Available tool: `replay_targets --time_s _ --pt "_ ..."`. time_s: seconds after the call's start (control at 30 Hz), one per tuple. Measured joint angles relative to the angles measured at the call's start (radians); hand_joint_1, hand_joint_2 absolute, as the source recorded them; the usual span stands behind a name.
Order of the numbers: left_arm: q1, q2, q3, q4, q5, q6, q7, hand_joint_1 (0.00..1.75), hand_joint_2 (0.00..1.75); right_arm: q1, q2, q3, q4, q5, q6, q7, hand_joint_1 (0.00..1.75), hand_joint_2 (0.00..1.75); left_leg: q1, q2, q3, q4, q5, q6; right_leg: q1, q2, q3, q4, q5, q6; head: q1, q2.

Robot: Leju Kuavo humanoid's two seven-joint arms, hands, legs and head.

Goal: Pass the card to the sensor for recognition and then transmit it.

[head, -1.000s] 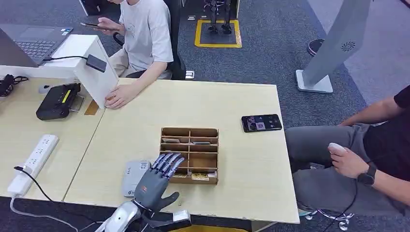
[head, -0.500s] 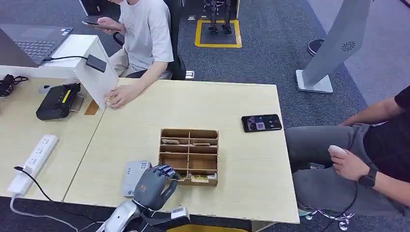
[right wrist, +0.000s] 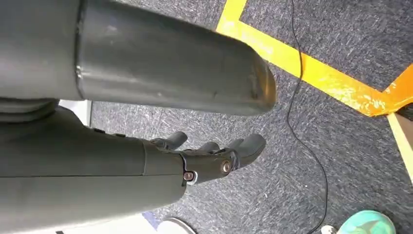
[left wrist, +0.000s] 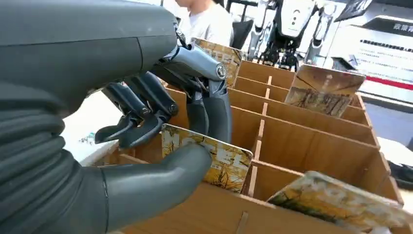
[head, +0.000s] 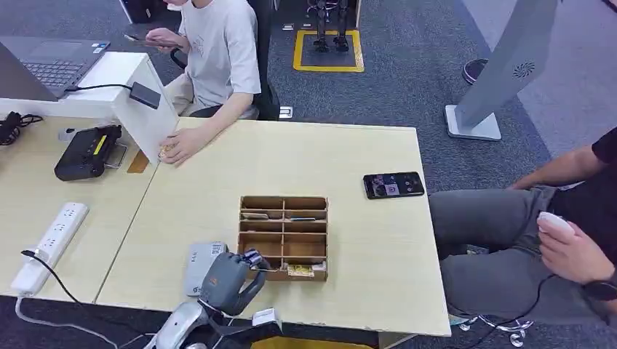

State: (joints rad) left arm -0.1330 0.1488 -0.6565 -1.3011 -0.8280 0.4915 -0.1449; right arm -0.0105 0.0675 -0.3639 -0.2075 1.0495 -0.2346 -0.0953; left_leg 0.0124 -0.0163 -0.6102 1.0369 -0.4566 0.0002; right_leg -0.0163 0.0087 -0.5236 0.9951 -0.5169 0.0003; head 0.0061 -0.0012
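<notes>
A wooden card box [head: 318, 236] with several compartments stands near the table's front edge. My left hand [head: 227, 278] is at its front left corner, fingers curled into the nearest compartment. Close up, the left hand's thumb [left wrist: 160, 181] and fingers [left wrist: 209, 114] pinch a yellow patterned card [left wrist: 221, 161] that stands in that compartment. Other cards [left wrist: 324, 90] sit in further slots, and one card [left wrist: 341, 202] lies in the front right slot. A flat grey card sensor [head: 200, 263] lies on the table just left of the hand. My right hand [right wrist: 214, 156] hangs over the carpet with nothing in it.
A black phone [head: 393, 185] lies at the table's right side. A white power strip [head: 49, 238] and a black device [head: 86, 153] are on the left table. One person sits at the far side with a hand [head: 177, 145] on the table; another sits at the right.
My left hand's fingers, spread over the box a second ago, have curled down and closed on the card. The seated person's hand at the right has drawn back to the right.
</notes>
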Motion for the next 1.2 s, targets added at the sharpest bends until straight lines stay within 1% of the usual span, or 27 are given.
replay_targets --time_s 0.13,0.27,0.37,0.47,0.53,0.67,0.73,0.83,0.97,1.1,1.13,1.2 --pt "0.010 0.032 0.032 -0.078 0.101 -0.044 -0.032 1.75 1.75 0.003 0.000 0.000 0.000 -0.010 -0.010 -0.011 0.00 0.00 0.000 0.000 0.000 0.000 0.000 0.000 0.000 0.000 0.000 0.000 0.000 0.000 0.000 0.000" --pt "0.007 0.098 0.094 -0.220 0.197 -0.112 -0.064 1.75 1.75 0.007 -0.004 0.000 0.000 -0.016 -0.016 -0.019 0.00 0.00 0.000 0.000 0.000 0.000 0.000 0.000 0.000 0.000 0.000 0.000 0.000 0.000 0.000 0.000" --pt "-0.001 0.158 0.159 -0.327 0.287 -0.189 -0.089 1.75 1.75 0.011 -0.006 0.000 0.000 -0.027 -0.018 -0.026 0.00 0.00 0.001 0.000 0.000 0.000 0.000 0.000 0.000 0.000 -0.001 0.000 0.000 0.000 0.000 0.000" --pt "-0.010 0.192 0.211 -0.398 0.309 -0.220 -0.090 1.75 1.75 0.013 -0.008 0.000 0.000 -0.029 -0.018 -0.029 0.00 0.00 0.001 0.000 0.000 0.000 0.000 0.000 0.000 0.000 0.000 0.000 0.000 0.000 0.000 0.000" --pt "-0.010 0.206 0.230 -0.429 0.311 -0.222 -0.091 1.75 1.75 0.013 -0.008 0.000 0.000 -0.030 -0.018 -0.030 0.00 0.00 0.000 0.000 0.000 0.000 0.000 0.000 0.000 0.000 0.000 0.000 0.000 0.000 0.000 0.000" --pt "-0.010 0.222 0.242 -0.457 0.306 -0.222 -0.099 1.75 1.75 0.012 -0.008 0.000 0.000 -0.033 -0.018 -0.030 0.00 0.00 0.000 0.000 0.000 0.000 0.000 0.000 0.000 0.000 0.000 0.000 0.000 0.000 0.000 0.000" --pt "-0.010 0.243 0.252 -0.482 0.327 -0.225 -0.110 1.75 1.75 0.013 -0.008 0.000 0.000 -0.037 -0.018 -0.034 0.00 0.00 0.000 0.000 0.000 0.000 0.000 0.000 0.000 0.000 0.000 0.000 0.000 0.000 0.000 0.000" --pt "-0.011 0.273 0.299 -0.533 0.342 -0.221 -0.119 1.75 1.75 0.014 -0.008 0.000 0.000 -0.041 -0.018 -0.036 0.00 0.00 0.000 0.000 0.000 0.000 0.000 0.000 0.000 0.000 -0.001 0.000 0.000 0.000 0.000 0.000" --pt "-0.011 0.288 0.367 -0.562 0.292 -0.196 -0.106 1.75 1.75 0.014 -0.008 0.000 0.000 -0.041 -0.018 -0.030 0.00 0.00 0.000 0.000 0.000 0.000 0.000 0.000 0.000 0.000 0.000 0.000 0.000 0.000 0.000 0.000" --pt "-0.011 0.289 0.398 -0.569 0.277 -0.188 -0.103 1.75 1.75 0.013 -0.008 0.000 0.000 -0.041 -0.018 -0.028 0.00 0.00 0.000 0.000 0.000 0.000 0.000 0.000 0.000 0.000 0.000 0.000 0.000 0.000 0.000 0.000" --pt "-0.011 0.289 0.402 -0.569 0.256 -0.179 -0.094 1.75 1.75 0.013 -0.008 0.000 0.000 -0.041 -0.018 -0.027 0.00 0.00 0.000 0.000 0.000 0.000 0.000 0.000 0.000 0.000 0.000 0.000 0.000 0.000 0.000 0.000" --pt "-0.017 0.289 0.407 -0.568 0.176 -0.143 -0.050 1.75 1.75 0.013 -0.008 0.000 0.000 -0.035 -0.018 -0.021 0.00 0.00 0.000 0.000 0.000 0.000 0.000 0.000 0.000 0.000 -0.003 0.000 0.000 0.000 0.000 0.000"
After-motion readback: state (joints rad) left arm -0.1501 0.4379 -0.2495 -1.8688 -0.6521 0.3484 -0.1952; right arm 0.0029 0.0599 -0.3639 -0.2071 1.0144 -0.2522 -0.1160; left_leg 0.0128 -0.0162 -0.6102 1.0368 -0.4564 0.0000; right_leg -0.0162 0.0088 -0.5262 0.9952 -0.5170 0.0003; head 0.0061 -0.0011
